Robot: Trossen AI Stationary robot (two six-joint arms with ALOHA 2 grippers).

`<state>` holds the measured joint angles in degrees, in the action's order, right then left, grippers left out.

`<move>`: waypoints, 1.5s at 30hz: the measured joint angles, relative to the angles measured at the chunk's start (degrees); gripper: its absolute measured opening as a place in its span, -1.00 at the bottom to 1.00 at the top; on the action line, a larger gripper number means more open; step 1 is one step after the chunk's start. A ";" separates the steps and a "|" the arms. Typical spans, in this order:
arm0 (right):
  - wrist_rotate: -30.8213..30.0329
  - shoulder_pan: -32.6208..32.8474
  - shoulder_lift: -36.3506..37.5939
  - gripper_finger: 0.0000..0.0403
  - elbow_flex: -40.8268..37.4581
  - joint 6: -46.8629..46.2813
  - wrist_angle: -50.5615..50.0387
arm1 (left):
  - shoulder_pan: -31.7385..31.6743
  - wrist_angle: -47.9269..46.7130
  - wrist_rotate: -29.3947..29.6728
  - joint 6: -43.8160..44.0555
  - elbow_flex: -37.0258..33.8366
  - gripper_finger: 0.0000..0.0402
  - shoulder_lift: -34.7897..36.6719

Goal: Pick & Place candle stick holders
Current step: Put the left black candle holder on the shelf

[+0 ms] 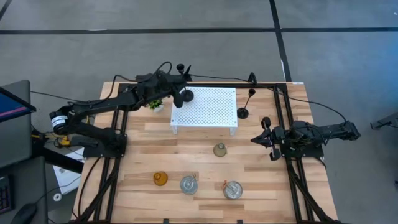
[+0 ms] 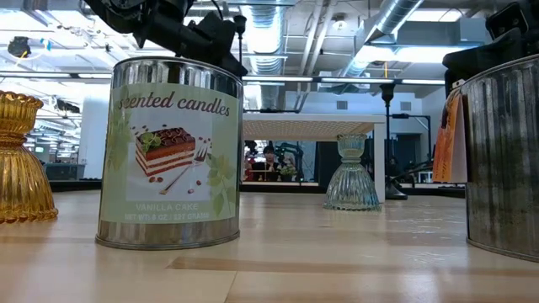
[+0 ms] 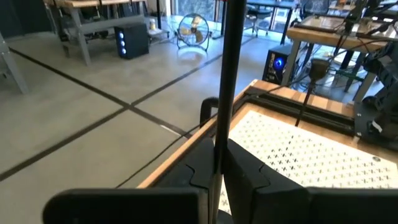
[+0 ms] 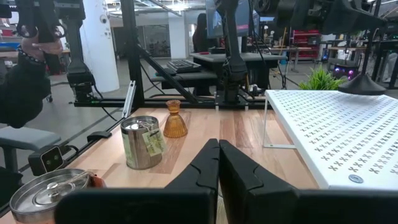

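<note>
My left gripper point(image 1: 179, 86) is shut on a black slim-stemmed candle stick holder point(image 1: 185, 95) at the far left corner of the white perforated stand point(image 1: 208, 109). A second black stick point(image 1: 244, 112) stands on its round base on the table, just right of the stand. A greyish-olive bell-shaped holder point(image 1: 219, 149), an amber holder point(image 1: 160, 179) and two metal candle tins point(image 1: 188, 185) point(image 1: 232, 190) stand on the near half of the table. My right gripper point(image 1: 264, 138) waits shut at the right side, level, touching nothing. My left gripper pinches the black stick's thin stem point(image 3: 222, 124) between its two fingers point(image 3: 249, 180). The fingers come level from the table's left side and lie across the stem. The stick stands upright, its round base point(image 4: 367, 84) at the stand's top; whether it rests there I cannot tell.
A small green potted plant point(image 1: 155, 104) sits just left of the stand, under my left arm. Black frame rails point(image 1: 118, 155) run along the table's left, right and far sides. The greyish-olive bell-shaped holder stands between the stand and the near row of holders.
</note>
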<state>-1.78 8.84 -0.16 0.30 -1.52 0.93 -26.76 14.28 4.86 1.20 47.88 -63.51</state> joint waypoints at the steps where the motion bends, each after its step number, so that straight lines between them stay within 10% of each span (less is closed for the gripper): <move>1: -0.02 0.00 0.00 -1.00 0.02 0.00 0.02 | 0.00 -0.37 0.00 0.35 0.00 -0.89 0.00; 45: 0.24 -0.02 0.02 -1.00 0.02 0.02 -0.02 | 0.09 -0.36 -0.04 -2.43 0.00 -0.70 -1.38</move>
<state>-1.54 8.82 -0.15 0.32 -1.50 0.91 -26.68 13.92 4.82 -1.23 47.88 -64.88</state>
